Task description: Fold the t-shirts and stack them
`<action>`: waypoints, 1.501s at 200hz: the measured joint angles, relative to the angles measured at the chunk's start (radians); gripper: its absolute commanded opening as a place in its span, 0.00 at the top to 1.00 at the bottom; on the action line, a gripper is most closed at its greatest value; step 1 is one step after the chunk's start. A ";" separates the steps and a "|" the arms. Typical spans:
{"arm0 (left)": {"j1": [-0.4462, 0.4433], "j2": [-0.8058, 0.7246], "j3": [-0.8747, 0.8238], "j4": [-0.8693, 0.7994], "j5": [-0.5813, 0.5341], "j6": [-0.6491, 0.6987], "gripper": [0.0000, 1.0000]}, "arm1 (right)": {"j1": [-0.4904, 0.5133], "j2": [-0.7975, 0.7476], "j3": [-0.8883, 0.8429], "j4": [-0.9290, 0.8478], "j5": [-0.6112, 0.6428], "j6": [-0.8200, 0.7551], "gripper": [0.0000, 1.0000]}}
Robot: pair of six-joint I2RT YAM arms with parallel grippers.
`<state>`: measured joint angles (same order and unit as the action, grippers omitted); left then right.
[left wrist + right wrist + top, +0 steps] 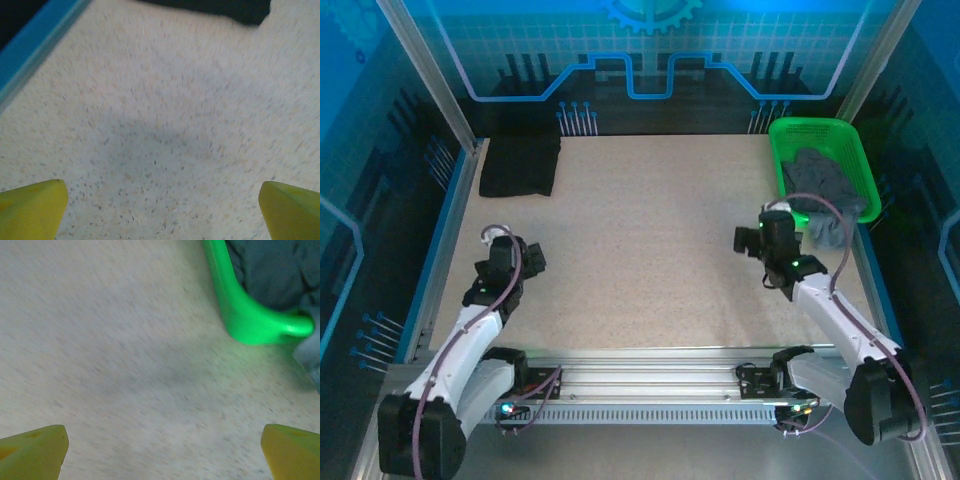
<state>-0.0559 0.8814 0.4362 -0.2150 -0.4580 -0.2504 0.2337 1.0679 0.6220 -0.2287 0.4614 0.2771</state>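
The black t-shirt (520,164) lies folded at the far left corner of the table; its near edge shows at the top of the left wrist view (220,7). The grey t-shirt (825,185) sits crumpled in the green basket (840,132), part of it spilling over the near rim (280,270). My left gripper (512,250) is open over bare table on the left, well short of the black shirt, with nothing between its yellow fingers (32,207). My right gripper (768,237) is open just left of the basket's near corner, fingers (292,450) spread over bare table.
The speckled table top (650,230) stretches between the two arms. A blue rail (35,50) borders the table's left side. The basket's near corner (250,325) stands close ahead and right of the right gripper. An aluminium rail (650,385) runs along the near edge.
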 measured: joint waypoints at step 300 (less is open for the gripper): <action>0.042 0.679 -0.071 1.177 0.237 0.195 0.01 | -0.149 0.427 -0.228 1.000 -0.208 -0.227 0.00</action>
<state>-0.0143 1.5600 0.3653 0.9623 -0.2207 -0.0559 0.0849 1.4948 0.3939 0.7715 0.2531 0.0502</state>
